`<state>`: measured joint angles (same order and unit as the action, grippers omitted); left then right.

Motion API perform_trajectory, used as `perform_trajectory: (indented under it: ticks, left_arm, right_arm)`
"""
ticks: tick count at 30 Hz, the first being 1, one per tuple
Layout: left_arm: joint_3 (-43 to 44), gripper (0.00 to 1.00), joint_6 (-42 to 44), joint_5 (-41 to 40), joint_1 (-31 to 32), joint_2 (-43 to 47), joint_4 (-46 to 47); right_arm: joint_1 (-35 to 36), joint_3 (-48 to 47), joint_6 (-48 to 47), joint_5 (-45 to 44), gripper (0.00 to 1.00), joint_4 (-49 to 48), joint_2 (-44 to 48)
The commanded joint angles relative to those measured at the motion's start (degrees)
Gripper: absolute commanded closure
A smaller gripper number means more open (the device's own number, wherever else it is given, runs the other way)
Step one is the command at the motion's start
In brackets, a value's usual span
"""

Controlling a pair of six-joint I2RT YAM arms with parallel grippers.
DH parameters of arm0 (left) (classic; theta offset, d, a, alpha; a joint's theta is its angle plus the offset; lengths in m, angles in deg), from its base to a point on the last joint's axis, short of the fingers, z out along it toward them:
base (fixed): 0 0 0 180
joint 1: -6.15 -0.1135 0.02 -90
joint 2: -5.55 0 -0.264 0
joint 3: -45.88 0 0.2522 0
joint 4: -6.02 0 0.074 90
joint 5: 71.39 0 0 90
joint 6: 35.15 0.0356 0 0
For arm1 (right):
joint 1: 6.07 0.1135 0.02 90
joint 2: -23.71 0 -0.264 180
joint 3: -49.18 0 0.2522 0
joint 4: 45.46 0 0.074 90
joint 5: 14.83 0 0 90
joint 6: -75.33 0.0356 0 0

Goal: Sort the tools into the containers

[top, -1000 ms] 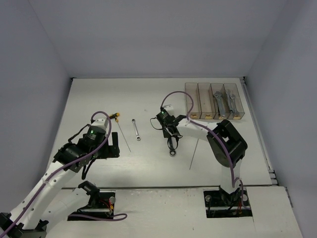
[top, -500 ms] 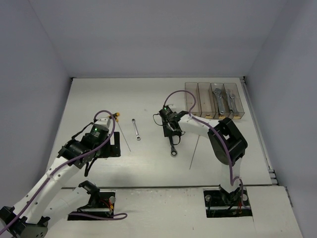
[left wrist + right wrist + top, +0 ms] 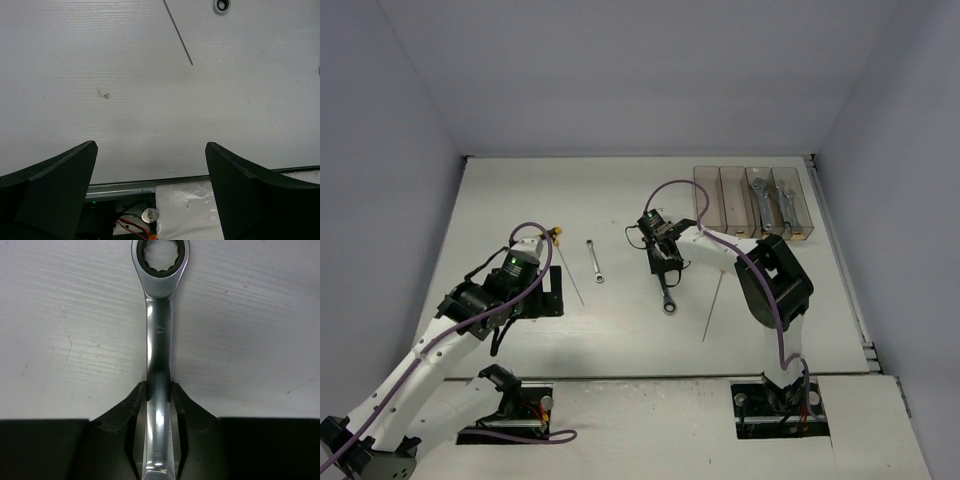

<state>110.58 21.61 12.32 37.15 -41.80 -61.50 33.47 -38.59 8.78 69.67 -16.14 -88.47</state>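
On the white table (image 3: 520, 190), the right arm's wrist has turned over the past second to line up with the large wrench (image 3: 668, 298) lying mid-table, and the right gripper (image 3: 666, 280) now pinches its shaft. The left arm has barely moved, and the left gripper (image 3: 550, 296) hangs towards the near left corner, jaws wide apart with nothing between them.

The four containers (image 3: 708, 200) sit in the far right corner. The two rightmost already hold silver tools; the two leftmost appear bare. With that pinch, the large wrench looks ready for its trip there, leaving a small wrench (image 3: 594, 260), a yellow-handled driver (image 3: 570, 272) and a thin rod (image 3: 712, 308) behind.

Only the right wrist camera shows the fingers (image 3: 131, 405) squeezing the shaft from both sides, ring end ahead; whether it has left the surface is hard to say. The left wrist camera shows the driver's tip and the small wrench's ring ahead of the idle jaws.
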Motion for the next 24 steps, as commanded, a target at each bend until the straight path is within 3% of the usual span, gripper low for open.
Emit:
perform_trajectory:
  ticks: [1,17,24]
  left_arm:
    - [2.2,0.13,0.0,-1.1,-0.4,-0.1,1.0]
    - [2.9,0.13,0.5,-1.2,-0.5,-1.7,1.1]
    - [2.9,0.13,0.5,-1.2,-0.5,-1.1,1.1]
  right_arm:
    - [-1.6,-2.4,-4.8,0.3,1.0,5.0,3.3]
    - [-8.7,-12.3,-9.5,2.7,1.0,10.6,9.6]
    - [-17.1,-19.9,-15.1,3.3,1.0,15.0,9.6]
